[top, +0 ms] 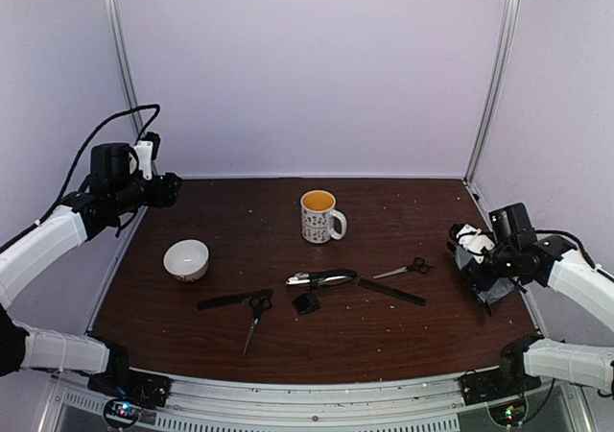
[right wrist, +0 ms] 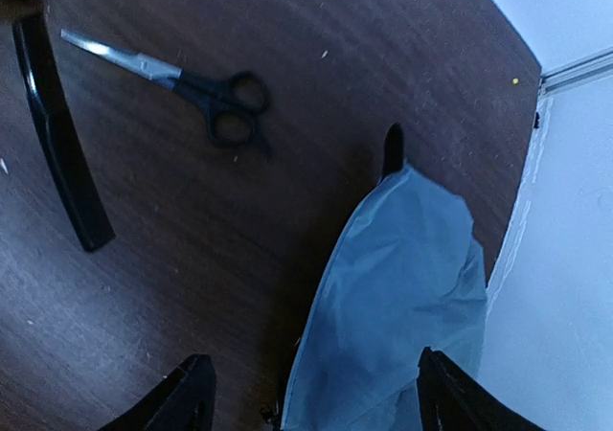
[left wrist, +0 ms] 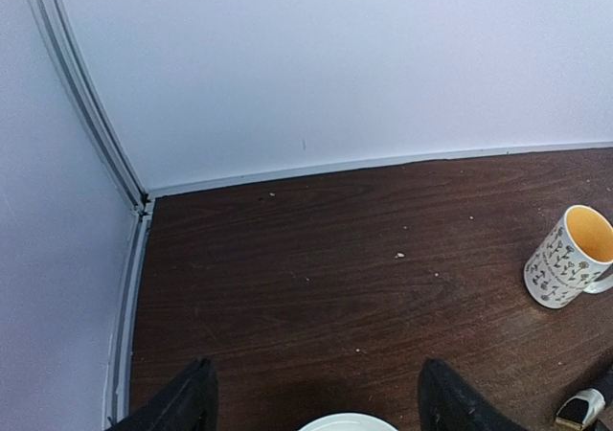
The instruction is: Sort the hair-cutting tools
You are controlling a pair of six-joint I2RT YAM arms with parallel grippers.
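Closest in its own wrist view, the right gripper [right wrist: 316, 381] has its jaws wide, and a grey fabric zip pouch [right wrist: 393, 297] fills much of the space between them. Dark wood shows between the pouch and one finger; whether the other finger presses it I cannot tell. Beyond the pouch lie black-handled steel scissors [right wrist: 182, 91] and a thin flat black comb [right wrist: 57, 134], both outside the jaws, towards the right edge of the dark brown wooden table [top: 384, 346].

The left gripper [left wrist: 321, 383] hangs raised near the far left corner, jaws wide and holding nothing, with the rim of a white bowl [left wrist: 345, 421] below them.

Mid-table, well apart from both grippers, sit a silvery-black elongated tool [top: 321, 278], a small black block [top: 306, 303], a second black comb [top: 233, 300] and, just beside its end, a second pair of black-handled scissors [top: 256, 317]. A patterned yellow-lined mug [top: 318, 216] stands behind them. Bare wood runs along the back wall and the near edge.
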